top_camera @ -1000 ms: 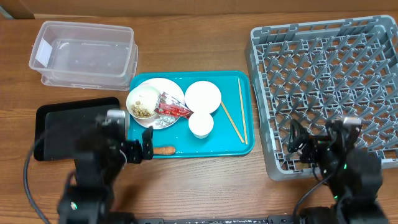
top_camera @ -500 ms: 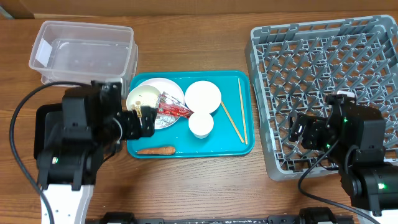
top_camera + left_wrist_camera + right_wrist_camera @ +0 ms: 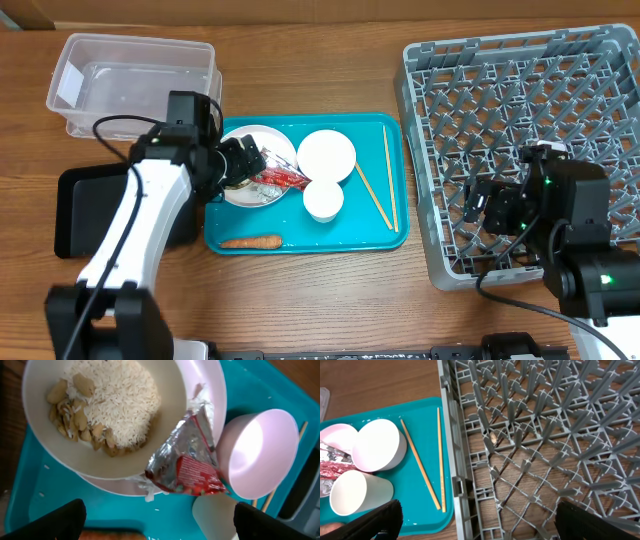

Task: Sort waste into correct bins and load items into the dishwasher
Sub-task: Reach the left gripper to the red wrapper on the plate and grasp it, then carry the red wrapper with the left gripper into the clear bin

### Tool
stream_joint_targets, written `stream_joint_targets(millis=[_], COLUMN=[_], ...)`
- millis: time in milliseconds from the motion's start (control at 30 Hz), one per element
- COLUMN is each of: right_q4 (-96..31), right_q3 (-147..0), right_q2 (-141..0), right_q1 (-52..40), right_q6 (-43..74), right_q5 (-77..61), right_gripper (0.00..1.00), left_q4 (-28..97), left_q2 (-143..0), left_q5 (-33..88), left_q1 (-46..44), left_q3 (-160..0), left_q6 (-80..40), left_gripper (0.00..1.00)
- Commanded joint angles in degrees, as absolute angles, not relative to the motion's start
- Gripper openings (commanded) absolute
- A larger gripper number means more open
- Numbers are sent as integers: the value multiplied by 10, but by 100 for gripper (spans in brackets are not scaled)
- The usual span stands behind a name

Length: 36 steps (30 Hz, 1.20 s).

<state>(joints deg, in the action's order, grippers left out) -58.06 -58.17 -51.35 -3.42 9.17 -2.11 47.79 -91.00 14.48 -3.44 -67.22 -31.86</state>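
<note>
My left gripper (image 3: 245, 162) is open and empty, hovering over the white plate (image 3: 272, 140) on the teal tray (image 3: 335, 236). In the left wrist view, my open gripper (image 3: 160, 522) is above a small bowl (image 3: 45, 435) of rice and nut scraps (image 3: 75, 415), with the red-and-white wrapper (image 3: 187, 467) beside it on the plate. A white bowl (image 3: 327, 155), a cup (image 3: 323, 200), chopsticks (image 3: 387, 185) and a carrot (image 3: 250, 241) lie on the tray. My right gripper (image 3: 478, 212) is open and empty over the grey rack's (image 3: 520, 110) left side; it also shows in the right wrist view (image 3: 480, 525).
The clear tub (image 3: 140, 42) stands at the back left. The black tray (image 3: 78, 205) lies left of the teal tray, partly under my left arm. Bare wooden table lies in front of the trays.
My left arm has moved from the teal tray's left edge back and right, over the plate. My right arm has shifted slightly over the rack.
</note>
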Motion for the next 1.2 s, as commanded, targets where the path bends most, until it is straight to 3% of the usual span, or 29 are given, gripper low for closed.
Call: stream_joint_targets(millis=[0,367,467,567,700,800,1033,1167], right_q4=[-578,-578,-578,-578,-578,-578,-582,-582], right_q3=[-596,-596,-596,-596,-596,-596,-596,-596], right_q2=[-515,-515,-515,-515,-515,-515,-515,-515], right_q1=[-32,-32,-32,-32,-32,-32,-32,-32], right_q6=[90,90,90,90,90,90,90,90], right_q5=[-16,-16,-15,-16,-15,-15,-15,-15], right_gripper=[100,100,100,100,100,100,100,100], left_q4=[451,400,400,400,400,400,446,458], left_q2=[-954,-998,-998,-998,-998,-997,-972,-940], left_q5=[153,125,123,123,123,123,124,63], left_q1=[-48,-79,-79,-79,-79,-79,-79,-73], left_q3=[-681,-681,-681,-681,-681,-681,-748,-812], left_q6=[-337,-336,-336,-336,-336,-336,-301,-283], left_gripper=[93,75,61,35,22,4,4,4])
